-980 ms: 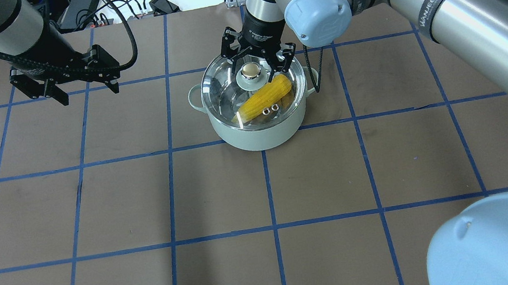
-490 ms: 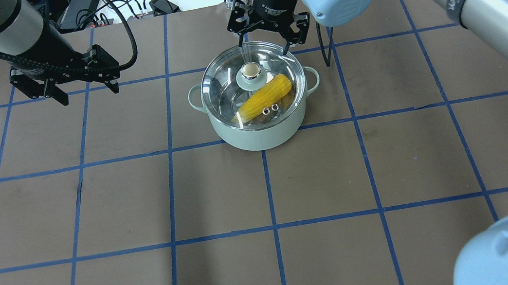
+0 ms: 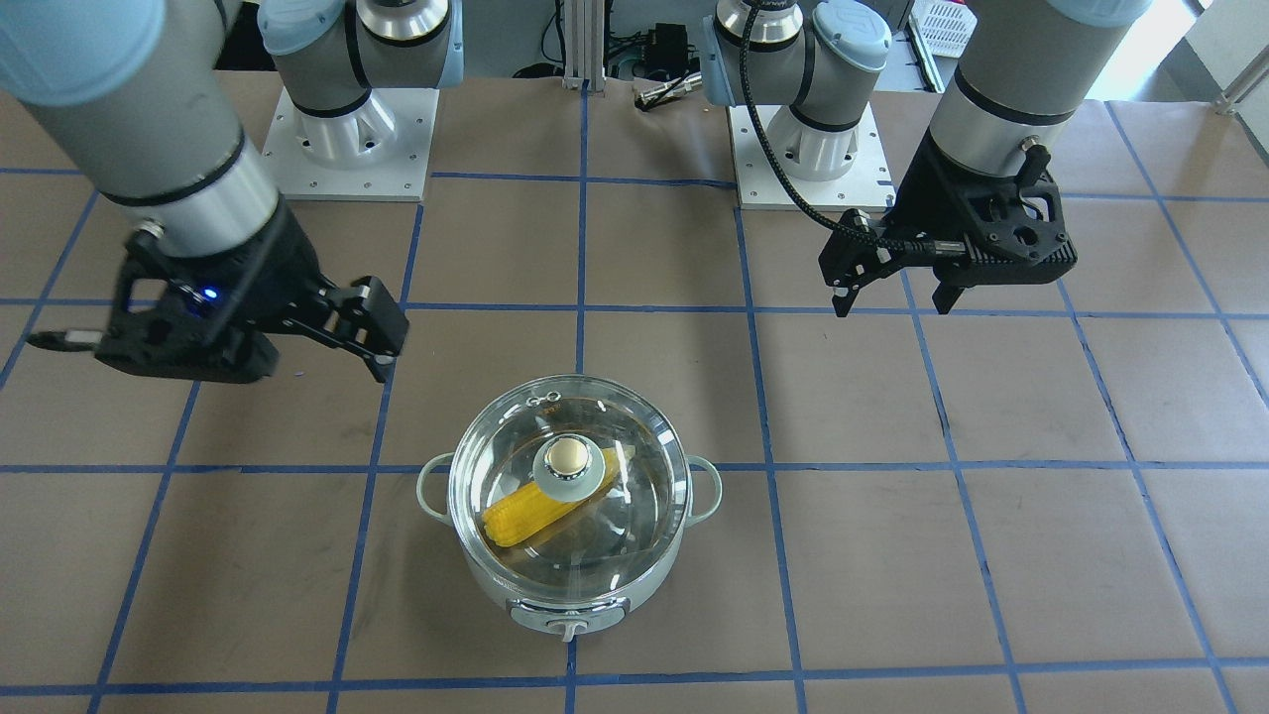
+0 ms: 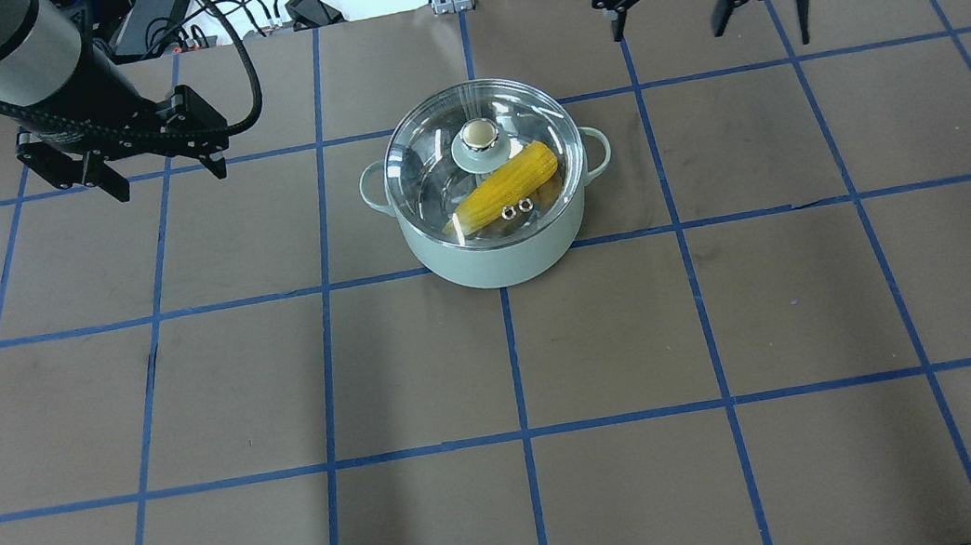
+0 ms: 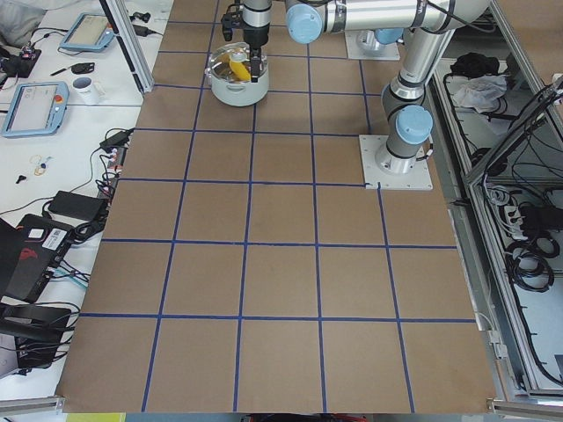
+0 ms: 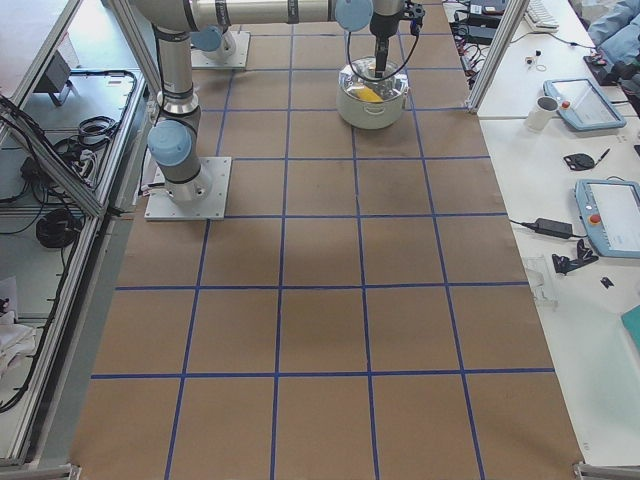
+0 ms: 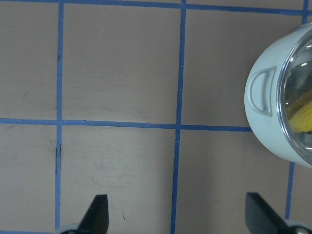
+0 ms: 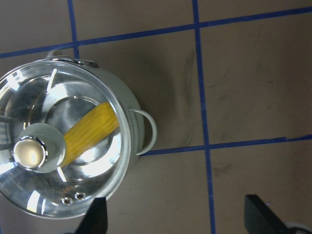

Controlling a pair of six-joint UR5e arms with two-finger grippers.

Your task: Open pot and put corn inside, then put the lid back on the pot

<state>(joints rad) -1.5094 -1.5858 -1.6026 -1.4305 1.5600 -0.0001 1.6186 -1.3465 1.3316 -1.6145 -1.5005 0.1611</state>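
Observation:
The pale mint pot (image 4: 493,257) stands on the brown table with the clear glass lid (image 4: 431,144) on it. The yellow corn (image 4: 509,183) lies inside under the glass. The pot (image 3: 565,595), lid (image 3: 634,476) and corn (image 3: 511,516) also show in the front view. My right gripper (image 4: 665,28) is open and empty, beyond and to the right of the pot. Its wrist view shows the lid (image 8: 87,92) and corn (image 8: 95,129) below. My left gripper (image 4: 168,178) is open and empty, well left of the pot; its wrist view shows the pot (image 7: 268,126) at the right edge.
Blue tape lines grid the brown table (image 4: 423,365). Cables and power bricks (image 4: 161,15) lie beyond its far edge. The arm bases (image 3: 808,149) stand on white plates. Tablets and a cup (image 6: 545,110) sit on a side bench.
My right gripper has risen off the lid's knob and drawn away up and to the right, open. The lid stays on the pot. The left arm has not moved.

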